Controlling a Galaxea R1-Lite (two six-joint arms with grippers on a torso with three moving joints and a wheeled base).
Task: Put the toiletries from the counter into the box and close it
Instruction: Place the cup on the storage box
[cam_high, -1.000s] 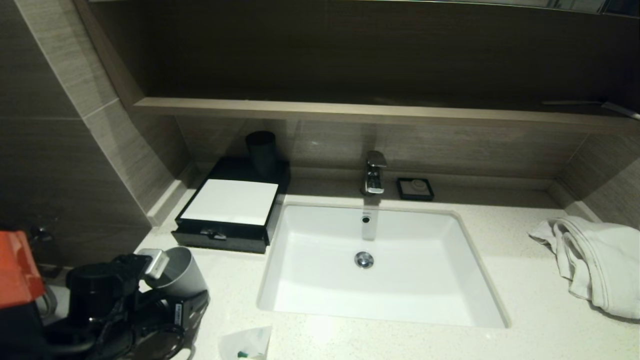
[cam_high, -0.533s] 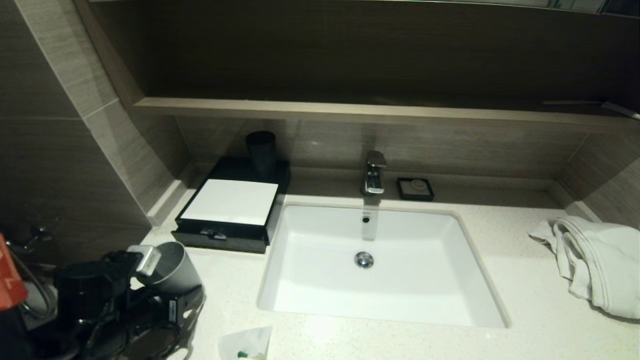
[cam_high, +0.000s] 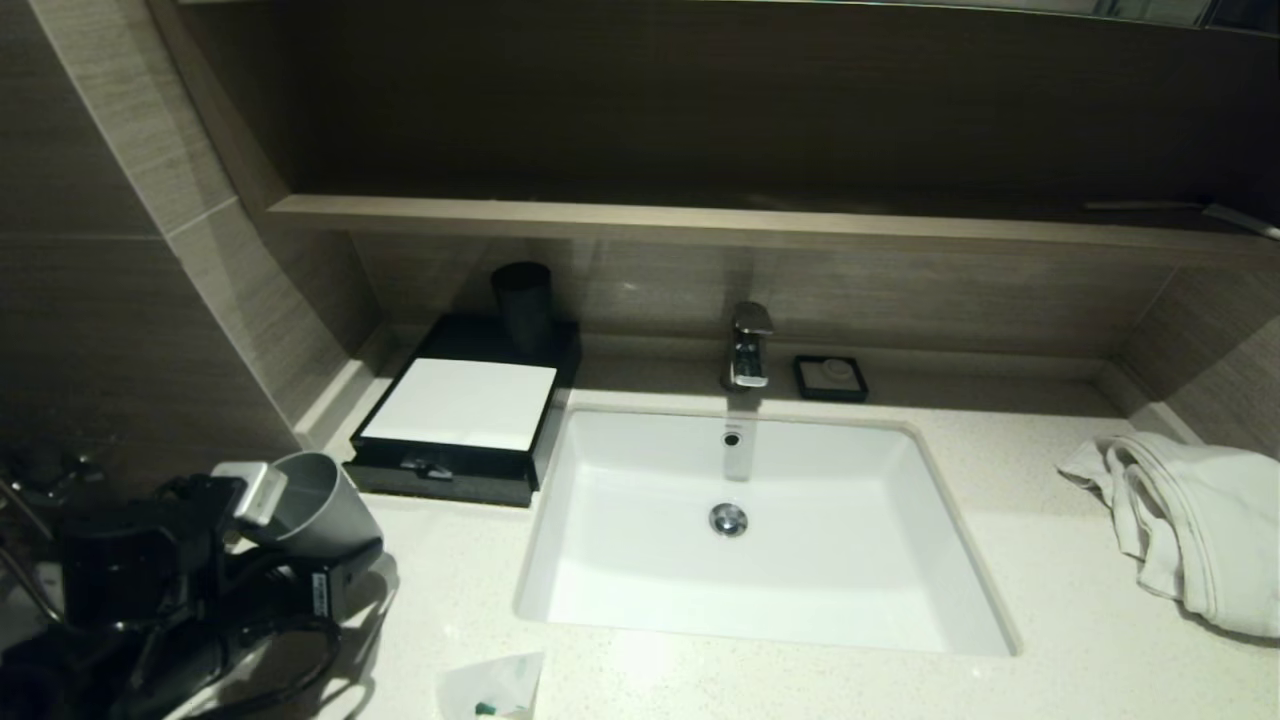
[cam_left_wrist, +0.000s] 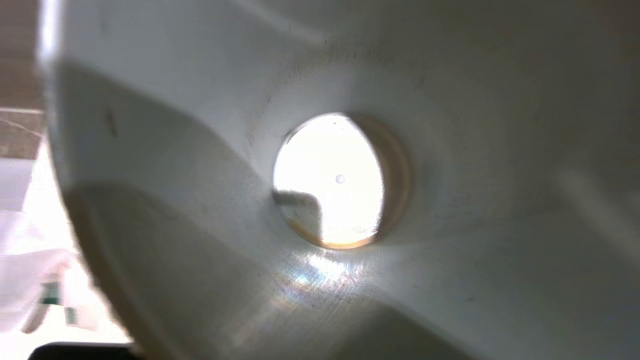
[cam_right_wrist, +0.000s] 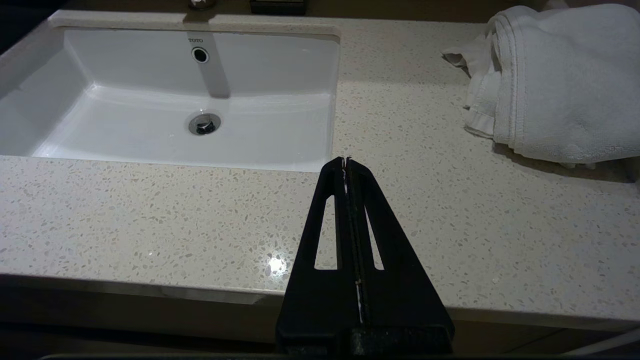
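Holding the grey plastic cup clamped in my left gripper, I'd pinch the light, crinkly translucent-white plastic sachet by its edge.

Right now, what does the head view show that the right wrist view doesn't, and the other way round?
Only the head view shows the box, one sachet at the counter's front edge, and the left gripper holding the grey cup around its body. Only the right wrist view shows the right gripper, shut and empty, above the counter. Both show the sink, the tap and the towel.
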